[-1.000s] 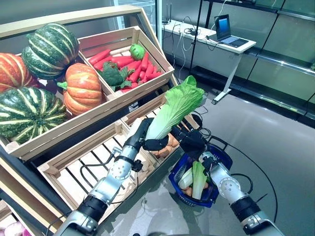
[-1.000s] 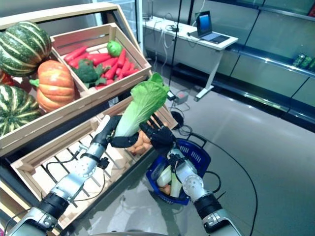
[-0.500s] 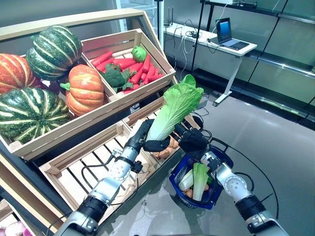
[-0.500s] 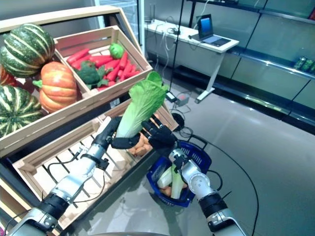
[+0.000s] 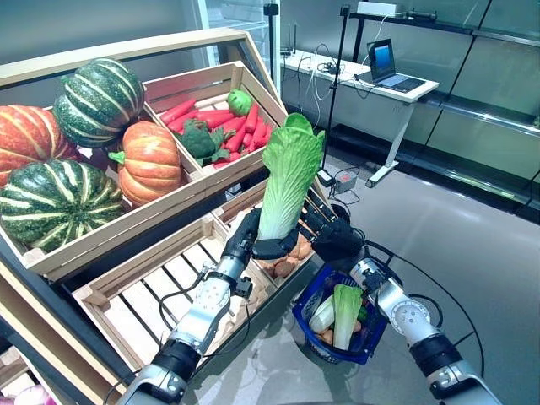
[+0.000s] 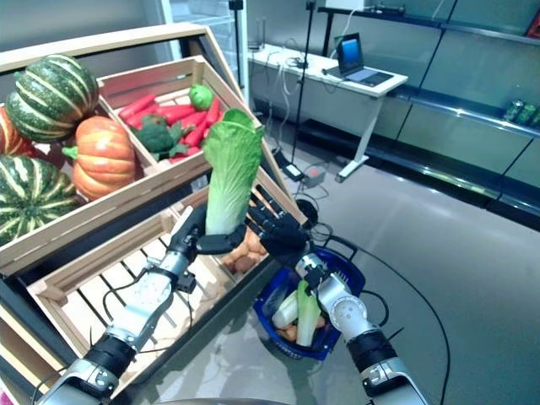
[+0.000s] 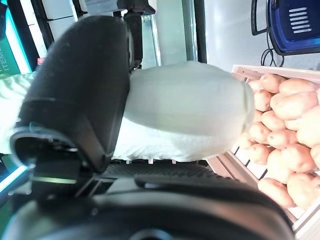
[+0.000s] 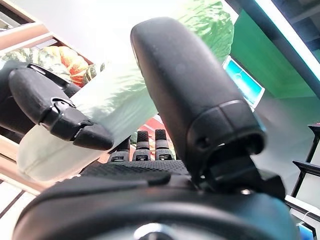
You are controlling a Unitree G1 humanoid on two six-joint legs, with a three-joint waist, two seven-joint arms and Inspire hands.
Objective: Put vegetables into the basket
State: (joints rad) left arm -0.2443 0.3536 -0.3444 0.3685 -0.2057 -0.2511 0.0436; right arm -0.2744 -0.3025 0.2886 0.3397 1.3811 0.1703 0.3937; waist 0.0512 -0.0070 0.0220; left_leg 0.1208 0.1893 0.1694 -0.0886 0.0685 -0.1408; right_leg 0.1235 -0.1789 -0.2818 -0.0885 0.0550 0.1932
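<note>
A long napa cabbage (image 5: 289, 177) stands nearly upright in the air above the potato crate. My left hand (image 5: 268, 247) is shut on its white base (image 7: 190, 110), with the thumb curled over it. My right hand (image 5: 336, 240) is just to the right of the base, fingers straight and spread beside the cabbage (image 8: 115, 95), holding nothing. The blue basket (image 5: 302, 310) sits below my right wrist, with a pale leafy vegetable (image 5: 344, 308) and other produce inside.
Potatoes (image 5: 287, 260) fill the crate under the hands, and an empty slatted crate (image 5: 160, 291) lies to its left. Striped and orange pumpkins (image 5: 148, 160) and a crate of red vegetables with broccoli (image 5: 198, 139) sit above. A desk with a laptop (image 5: 384, 63) stands behind.
The cabbage has swung from leaning right to nearly upright and risen a little with my left hand. My right hand stays beside its base. The camera has shifted slightly.
</note>
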